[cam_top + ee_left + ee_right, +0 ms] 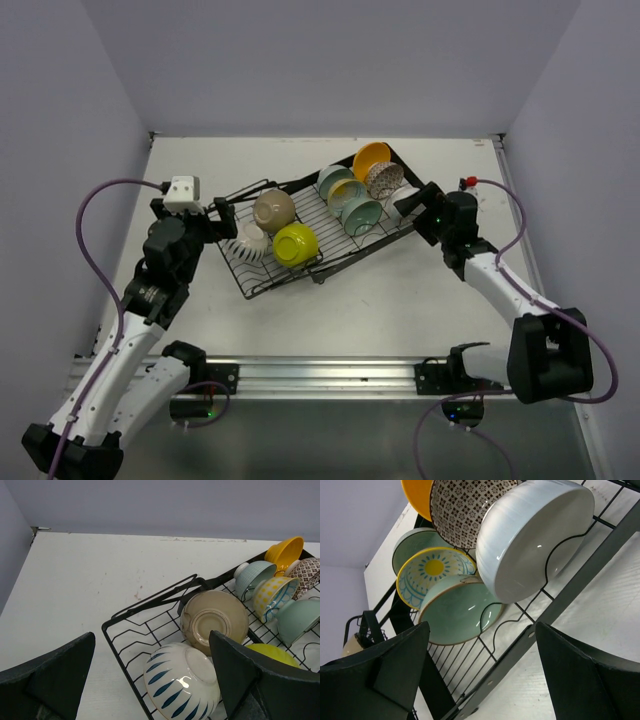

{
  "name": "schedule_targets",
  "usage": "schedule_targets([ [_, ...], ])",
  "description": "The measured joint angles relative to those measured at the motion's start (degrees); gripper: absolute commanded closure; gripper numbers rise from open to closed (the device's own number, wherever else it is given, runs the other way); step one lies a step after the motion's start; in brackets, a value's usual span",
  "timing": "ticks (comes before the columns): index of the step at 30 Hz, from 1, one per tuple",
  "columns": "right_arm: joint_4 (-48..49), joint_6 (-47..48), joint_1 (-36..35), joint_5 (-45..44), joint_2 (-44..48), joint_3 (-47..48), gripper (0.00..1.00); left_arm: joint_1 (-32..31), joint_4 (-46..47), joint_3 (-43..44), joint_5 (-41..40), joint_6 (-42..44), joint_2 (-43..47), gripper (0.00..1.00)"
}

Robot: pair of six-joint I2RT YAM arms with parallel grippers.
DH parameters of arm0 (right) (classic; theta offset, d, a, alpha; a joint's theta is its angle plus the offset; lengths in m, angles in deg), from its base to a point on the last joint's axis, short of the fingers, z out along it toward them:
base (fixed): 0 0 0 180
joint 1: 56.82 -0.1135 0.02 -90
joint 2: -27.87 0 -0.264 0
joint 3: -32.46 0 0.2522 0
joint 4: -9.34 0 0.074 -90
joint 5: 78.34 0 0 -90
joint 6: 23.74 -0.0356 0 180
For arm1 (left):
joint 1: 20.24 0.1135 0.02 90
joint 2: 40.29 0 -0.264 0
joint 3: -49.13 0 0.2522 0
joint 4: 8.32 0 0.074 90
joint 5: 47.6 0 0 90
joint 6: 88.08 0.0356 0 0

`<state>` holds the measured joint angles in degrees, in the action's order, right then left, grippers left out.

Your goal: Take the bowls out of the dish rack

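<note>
A white table (330,310), walled on three sides, carries the black wire dish rack (325,215), which lies at a slant across the middle between the two arms. At the rack's left end three bowls sit bottom up: a beige bowl (274,210), a lime bowl (296,244) and a white bowl with blue petals (247,241). At the right end the rest stand on edge in close rows: an orange-yellow bowl (372,156), a brown-patterned bowl (384,179), a ribbed teal bowl (335,180), a yellow-and-blue bowl (348,193), a pale green bowl (362,215) and a plain white bowl (530,540). The rack's front rail and a wavy wire cross in front of the pale green and plain white bowls. The right gripper (481,625) has its jaws spread wide just outside that rail and grips nothing. The left gripper (152,640) is fully spread, empty, over the blue-petalled bowl.
</note>
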<state>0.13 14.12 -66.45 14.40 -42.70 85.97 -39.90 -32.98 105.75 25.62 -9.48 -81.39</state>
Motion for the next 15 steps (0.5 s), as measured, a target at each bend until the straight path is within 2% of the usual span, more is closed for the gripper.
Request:
schedule_targets([
  [9, 5.11, -2.45, 0.00, -0.68, -7.58, 3.21, 0.13, 0.00, 0.00, 0.00, 0.04, 0.02, 0.63, 0.00],
  [15, 7.37, -3.52, 0.00, -1.60, -13.05, 4.72, 0.19, -0.02, 0.00, 0.00, 0.07, 0.00, 0.46, 0.00],
])
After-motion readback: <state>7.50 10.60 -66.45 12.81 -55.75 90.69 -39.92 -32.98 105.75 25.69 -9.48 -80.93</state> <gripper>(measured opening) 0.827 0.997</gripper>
